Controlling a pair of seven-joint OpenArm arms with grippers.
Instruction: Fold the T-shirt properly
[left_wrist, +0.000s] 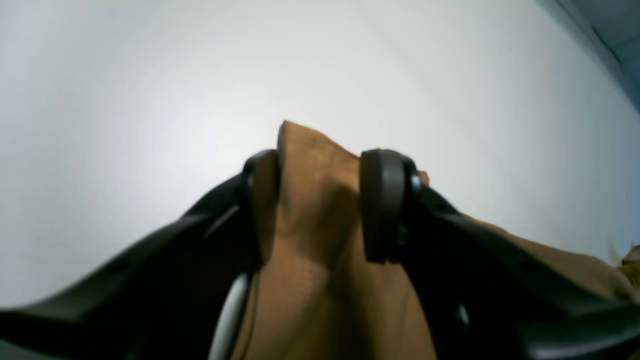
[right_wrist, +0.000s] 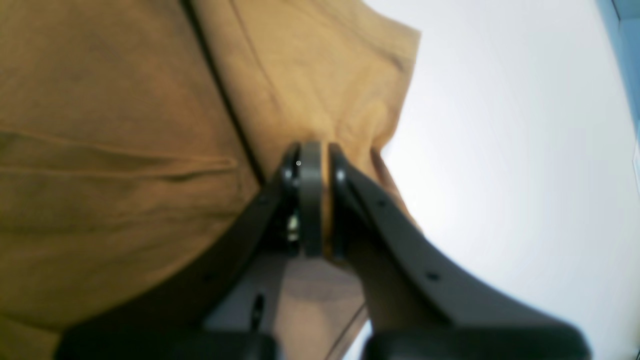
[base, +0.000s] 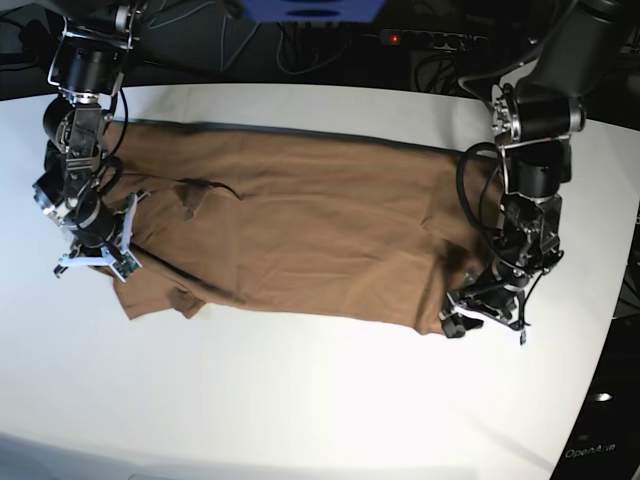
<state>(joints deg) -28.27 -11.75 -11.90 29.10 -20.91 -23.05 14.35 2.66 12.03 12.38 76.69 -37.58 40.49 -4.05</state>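
Note:
The tan T-shirt (base: 300, 230) lies spread lengthwise across the white table (base: 300, 400), with wrinkles near its left end. My right gripper (base: 95, 262) is at the shirt's left end, raised above the table. In the right wrist view that gripper (right_wrist: 320, 150) is shut on a thin edge of the T-shirt (right_wrist: 100, 125). My left gripper (base: 462, 318) is at the shirt's front right corner. Seen from the left wrist, it (left_wrist: 322, 160) stands open, its fingers (left_wrist: 382, 205) well apart. A raised fold of the T-shirt (left_wrist: 310, 225) sits between them.
Bare white tabletop runs along the front of the shirt. The table's curved right edge (base: 612, 300) passes close to my left arm. Cables and a power strip (base: 430, 38) lie in the dark beyond the far edge.

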